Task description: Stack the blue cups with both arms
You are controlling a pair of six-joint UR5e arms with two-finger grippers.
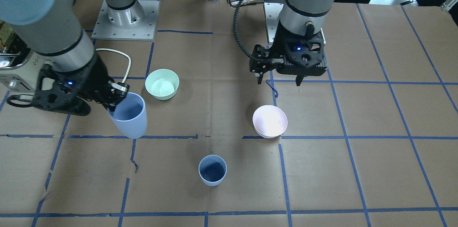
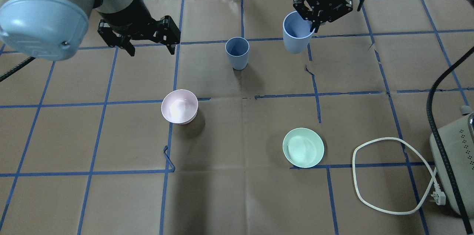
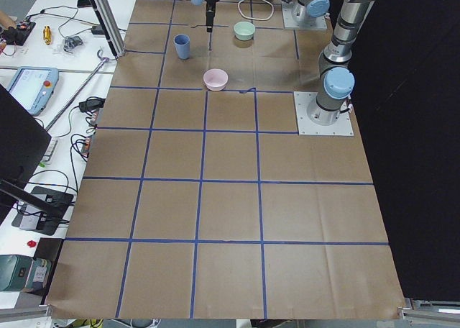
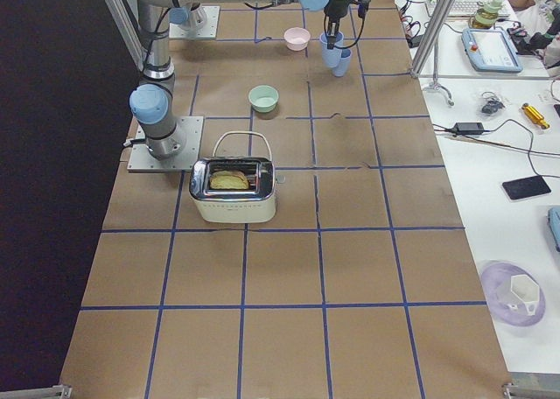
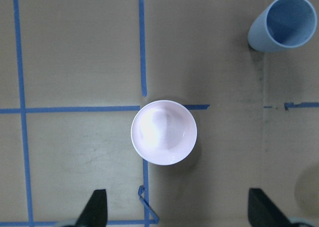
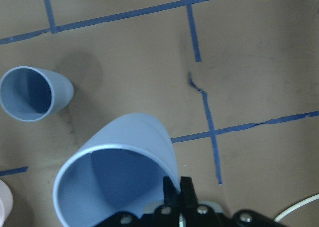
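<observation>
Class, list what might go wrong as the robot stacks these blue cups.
The right claw pinches the lifted cup by one spot on its rim, and it hangs tilted: it may slip or go in crooked. The standing cup is unheld, with the left claw open and apart from it: a nudge might topple it.

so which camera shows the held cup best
The front-facing view: the whole held cup shows, tilted, its rim pinched by the right tool. Overhead, the tool hides part of the rim. The right wrist view shows mostly its mouth. In the side views it is tiny or hidden; the left wrist view misses it.
</observation>
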